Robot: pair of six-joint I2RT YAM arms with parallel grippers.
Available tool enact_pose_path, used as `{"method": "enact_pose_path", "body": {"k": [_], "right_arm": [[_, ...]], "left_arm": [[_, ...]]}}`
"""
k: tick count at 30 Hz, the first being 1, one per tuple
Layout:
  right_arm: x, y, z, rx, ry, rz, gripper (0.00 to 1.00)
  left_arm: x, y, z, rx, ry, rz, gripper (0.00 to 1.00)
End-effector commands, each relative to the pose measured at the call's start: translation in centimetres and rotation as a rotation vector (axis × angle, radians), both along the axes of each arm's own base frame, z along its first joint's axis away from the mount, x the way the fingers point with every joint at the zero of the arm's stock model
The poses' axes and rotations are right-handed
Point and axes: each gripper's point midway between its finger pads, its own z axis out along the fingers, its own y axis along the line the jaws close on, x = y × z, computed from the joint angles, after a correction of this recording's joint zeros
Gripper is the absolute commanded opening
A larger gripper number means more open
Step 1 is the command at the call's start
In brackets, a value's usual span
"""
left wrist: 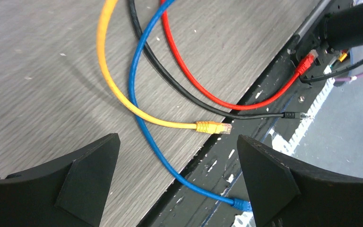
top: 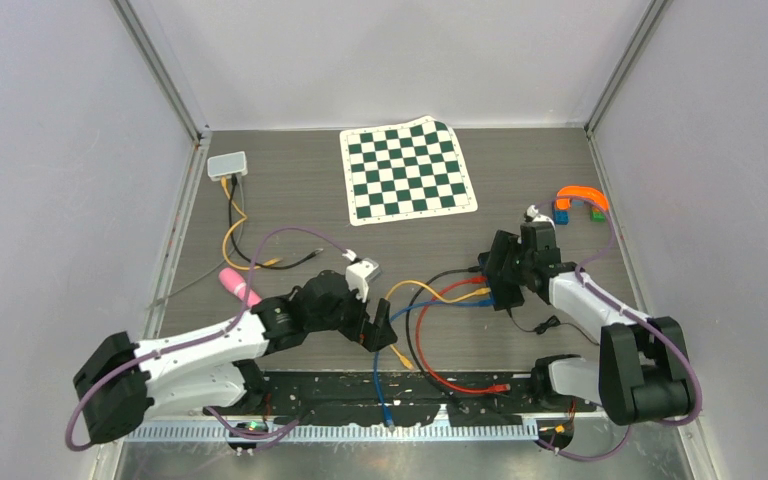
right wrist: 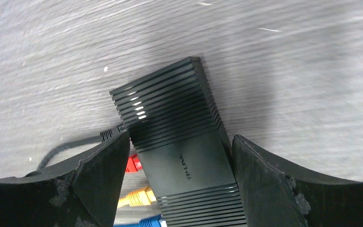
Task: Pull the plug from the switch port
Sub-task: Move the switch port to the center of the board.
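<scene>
The black switch (right wrist: pixel 179 142) lies on the table with my right gripper (right wrist: pixel 181 137) shut on it, a finger against each side. On the switch's left side a red plug (right wrist: pixel 133 163), a yellow plug (right wrist: pixel 139 196) and a blue plug (right wrist: pixel 151 221) sit at its ports, and a black cable (right wrist: pixel 71 146) meets its corner. My left gripper (left wrist: pixel 178 142) stands open over the table's front edge, holding nothing. A loose yellow plug (left wrist: pixel 213 127) lies just beyond its fingertips, and the blue cable (left wrist: pixel 170 163) runs between them. From above, the left gripper (top: pixel 380 335) is beside that plug (top: pixel 400 355).
Red, black and blue cable ends (left wrist: pixel 307 61) trail over the black front strip (top: pixel 410 400). A checkered mat (top: pixel 407 170) lies at the back, a grey box (top: pixel 227 165) with cables at the back left, a pink object (top: pixel 238 285) by the left arm, and coloured blocks (top: pixel 580 200) at the right.
</scene>
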Motion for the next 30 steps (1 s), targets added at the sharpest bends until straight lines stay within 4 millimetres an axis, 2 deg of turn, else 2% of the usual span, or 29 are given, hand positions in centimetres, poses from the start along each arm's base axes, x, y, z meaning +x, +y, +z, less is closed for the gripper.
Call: {"method": "enact_pose_path", "body": {"k": [1, 4, 5, 6, 7, 9, 10, 12, 15, 16, 17, 18, 19, 20, 21, 24, 27, 30], "right_arm": [[3.0, 3.9, 2.6, 0.095, -0.072, 0.227, 0.84], [3.9, 6.2, 3.3, 0.124, -0.075, 0.341, 0.84], [4.0, 6.9, 3.0, 0.126, -0.062, 0.375, 0.83], [4.2, 8.2, 3.7, 0.116, -0.07, 0.438, 0.83], [4.3, 8.8, 3.3, 0.104, -0.049, 0.463, 0.83], [4.4, 10.5, 3.8, 0.075, -0.04, 0.537, 0.82], [4.9, 11.1, 4.8, 0.062, -0.068, 0.552, 0.83], [5.6, 11.0, 6.6, 0.048, -0.123, 0.509, 0.84], [6.6, 7.9, 9.3, -0.035, -0.224, 0.314, 0.91], [6.2, 6.7, 10.6, -0.054, -0.266, 0.249, 0.92], [6.1, 5.2, 10.9, -0.076, -0.272, 0.154, 0.93], [5.3, 4.6, 11.6, -0.07, -0.297, 0.127, 0.93], [4.5, 4.1, 11.0, -0.064, -0.283, 0.096, 0.93], [3.9, 3.8, 11.9, -0.049, -0.309, 0.078, 0.93], [2.9, 3.5, 11.6, -0.026, -0.301, 0.048, 0.93], [0.9, 3.4, 10.4, 0.032, -0.283, 0.022, 0.91], [-1.0, 3.5, 8.5, 0.111, -0.249, -0.015, 0.88], [-1.9, 4.0, 7.5, 0.15, -0.238, -0.005, 0.81]], "left_arm": [[2.0, 4.0, 0.6, 0.043, -0.125, 0.183, 0.99], [3.0, 6.3, 1.8, 0.026, -0.204, 0.287, 0.99], [3.3, 6.9, 2.2, 0.021, -0.228, 0.313, 0.99], [3.4, 7.4, 2.6, 0.014, -0.248, 0.33, 0.99], [3.6, 7.8, 3.0, 0.01, -0.269, 0.343, 0.99], [4.0, 8.5, 3.6, 0.009, -0.295, 0.361, 0.99], [4.2, 8.6, 3.7, 0.013, -0.302, 0.366, 0.99], [4.6, 8.8, 3.6, 0.04, -0.298, 0.363, 0.99], [5.8, 9.3, 4.1, 0.094, -0.304, 0.392, 0.99], [6.4, 9.3, 4.6, 0.093, -0.313, 0.398, 0.99], [7.0, 8.9, 5.3, 0.073, -0.33, 0.391, 0.99], [7.8, 8.6, 6.0, 0.051, -0.348, 0.377, 0.99], [8.6, 8.1, 6.7, 0.021, -0.359, 0.361, 0.99], [9.2, 7.5, 7.5, -0.005, -0.353, 0.333, 0.99], [10.1, 7.1, 8.9, -0.022, -0.355, 0.327, 0.99], [11.8, 5.6, 10.7, 0.003, -0.353, 0.271, 0.99], [13.5, 3.1, 11.7, 0.002, -0.363, 0.173, 0.99], [14.9, 0.8, 12.3, 0.011, -0.312, 0.117, 0.99]]}}
